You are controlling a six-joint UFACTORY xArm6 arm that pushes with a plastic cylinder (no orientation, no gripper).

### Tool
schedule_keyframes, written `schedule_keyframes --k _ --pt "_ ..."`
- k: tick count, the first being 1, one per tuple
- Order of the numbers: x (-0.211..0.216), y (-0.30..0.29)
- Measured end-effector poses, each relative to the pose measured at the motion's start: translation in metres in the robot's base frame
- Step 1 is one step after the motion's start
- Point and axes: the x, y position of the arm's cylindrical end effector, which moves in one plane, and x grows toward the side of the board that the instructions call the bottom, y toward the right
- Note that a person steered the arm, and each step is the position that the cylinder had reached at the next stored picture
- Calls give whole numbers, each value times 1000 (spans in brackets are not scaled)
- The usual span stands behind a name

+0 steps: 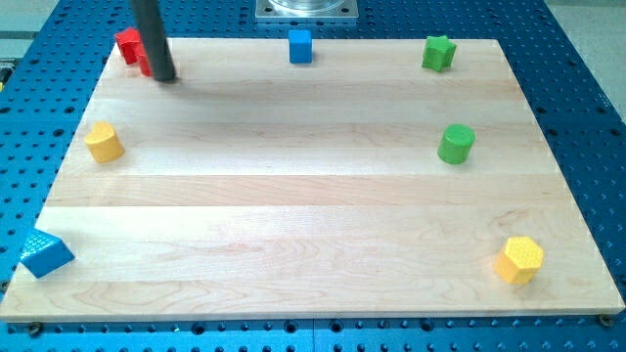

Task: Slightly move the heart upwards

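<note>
My tip [164, 78] rests on the board near its top left corner. A red block [128, 44] lies right behind the rod, touching or almost touching it; the rod partly hides it, so I cannot make out its shape. A yellow block [103, 142] with a rounded, heart-like outline sits near the board's left edge, below and to the left of my tip, well apart from it.
A blue cube [300, 45] stands at top centre and a green star [439, 52] at top right. A green cylinder [456, 144] is at the right, a yellow hexagon [519, 260] at bottom right. A blue triangle [45, 253] overhangs the wooden board's [313, 215] bottom left edge.
</note>
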Motion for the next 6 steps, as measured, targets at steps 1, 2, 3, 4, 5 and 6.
schedule_keyframes --k 1,2,3,4,5,6 --pt "58 2" --pt "138 10" --pt "196 11" --pt "197 -22" --pt "180 -28" --pt "146 -28"
